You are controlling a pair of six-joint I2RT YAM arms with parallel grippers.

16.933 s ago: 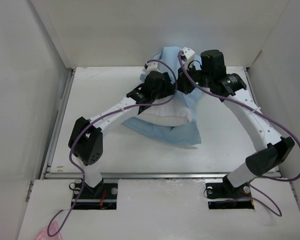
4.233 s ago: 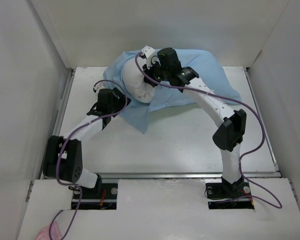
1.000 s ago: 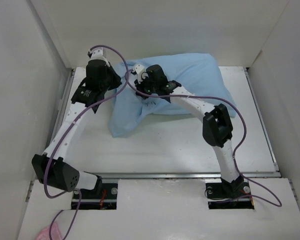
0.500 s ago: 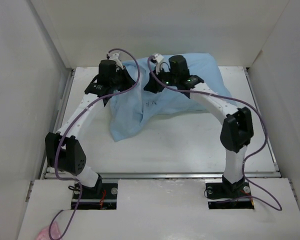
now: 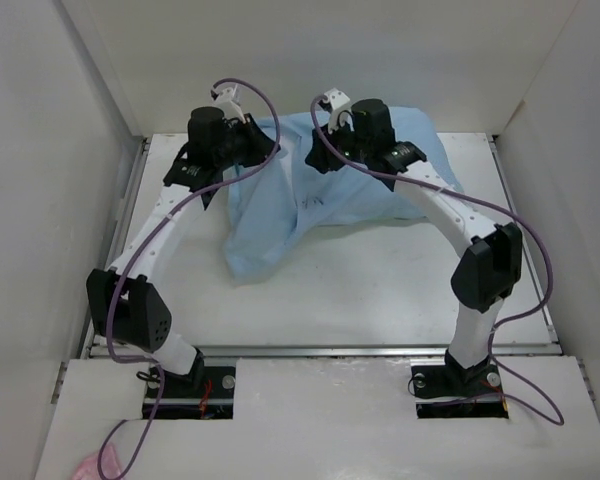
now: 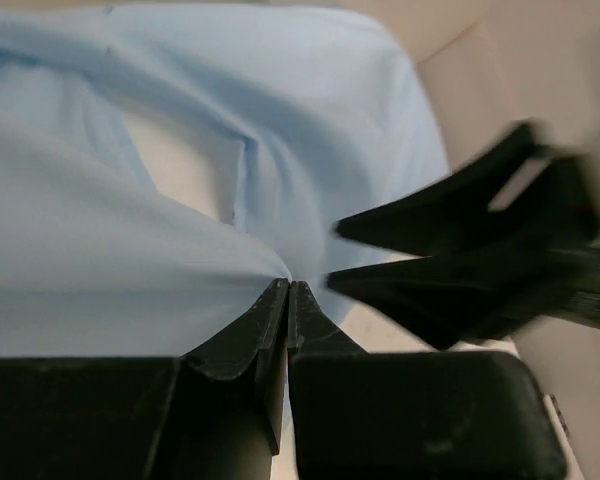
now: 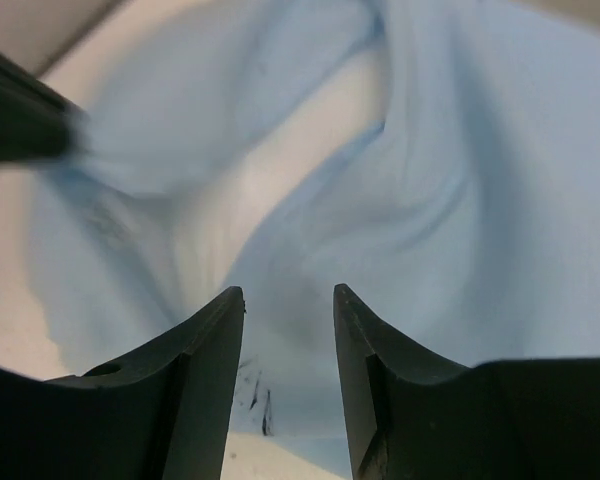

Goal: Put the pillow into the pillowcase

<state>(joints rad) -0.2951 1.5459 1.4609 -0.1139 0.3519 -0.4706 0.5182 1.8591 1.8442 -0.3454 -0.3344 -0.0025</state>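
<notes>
The left gripper (image 6: 287, 283) is pressed together on a fold at the left edge of the pillowcase (image 6: 310, 110). The right gripper (image 7: 288, 300) stands spread, with nothing between its fingers, just above this blue cloth, which lies bulging at the far middle of the table (image 5: 360, 290). A pale patch between the folds is possibly the pillow (image 6: 175, 172).
</notes>
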